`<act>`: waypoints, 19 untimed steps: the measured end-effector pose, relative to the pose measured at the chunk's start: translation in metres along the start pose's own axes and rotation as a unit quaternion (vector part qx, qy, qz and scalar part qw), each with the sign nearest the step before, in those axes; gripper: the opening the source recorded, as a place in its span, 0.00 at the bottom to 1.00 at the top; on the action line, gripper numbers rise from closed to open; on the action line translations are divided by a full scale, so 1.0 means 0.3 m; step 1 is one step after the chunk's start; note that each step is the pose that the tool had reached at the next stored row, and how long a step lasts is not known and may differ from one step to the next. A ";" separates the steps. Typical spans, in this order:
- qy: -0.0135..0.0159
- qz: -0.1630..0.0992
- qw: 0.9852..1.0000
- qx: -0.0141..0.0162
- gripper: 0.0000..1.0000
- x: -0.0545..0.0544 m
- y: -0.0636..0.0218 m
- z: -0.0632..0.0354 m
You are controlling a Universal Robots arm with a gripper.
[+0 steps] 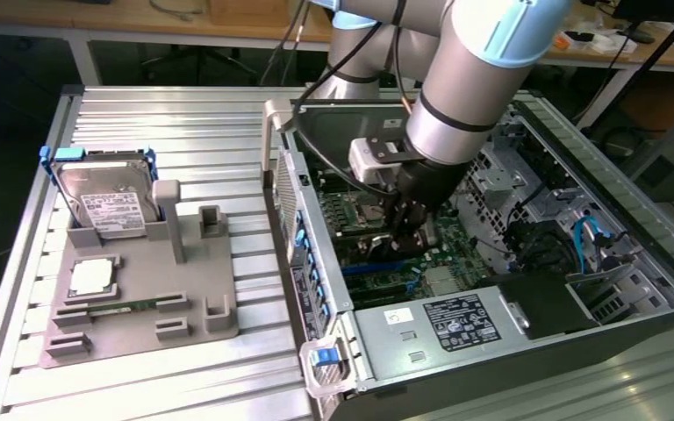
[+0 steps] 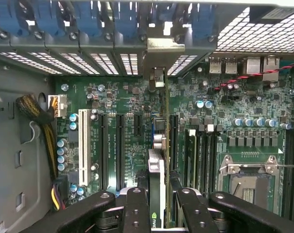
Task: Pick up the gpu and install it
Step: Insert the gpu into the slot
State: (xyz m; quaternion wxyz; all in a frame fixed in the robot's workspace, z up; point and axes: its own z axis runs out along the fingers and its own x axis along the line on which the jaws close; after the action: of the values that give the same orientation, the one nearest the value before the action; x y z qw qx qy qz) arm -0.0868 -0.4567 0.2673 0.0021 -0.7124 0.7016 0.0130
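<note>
The gpu [image 2: 157,167] stands edge-on over the green motherboard [image 2: 127,102], between two long black slots. Its silver end bracket [image 2: 159,48] reaches the slotted rear wall of the case. My gripper [image 2: 159,196] is shut on the card, one black finger [image 2: 136,206] on each side of it. In the exterior view the gripper [image 1: 405,230] reaches down into the open computer case [image 1: 571,219], just above the motherboard [image 1: 354,215]. Whether the card sits fully in its slot I cannot tell.
A grey parts holder [image 1: 190,289] lies on the slatted table at the exterior view's left. It carries a silver hard drive [image 1: 109,203], a processor [image 1: 91,276] and a memory stick [image 1: 126,307]. The case also holds cables [image 2: 37,114], a power supply [image 1: 460,320] and drive bays.
</note>
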 end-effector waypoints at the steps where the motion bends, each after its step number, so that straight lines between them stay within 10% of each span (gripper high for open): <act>1: 0.000 0.000 1.000 0.000 0.27 0.000 0.002 0.003; 19: 0.003 0.000 1.000 0.000 0.27 0.000 0.020 0.032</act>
State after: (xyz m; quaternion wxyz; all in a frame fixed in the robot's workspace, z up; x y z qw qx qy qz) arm -0.0928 -0.4567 0.2580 -0.0001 -0.7125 0.7016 0.0104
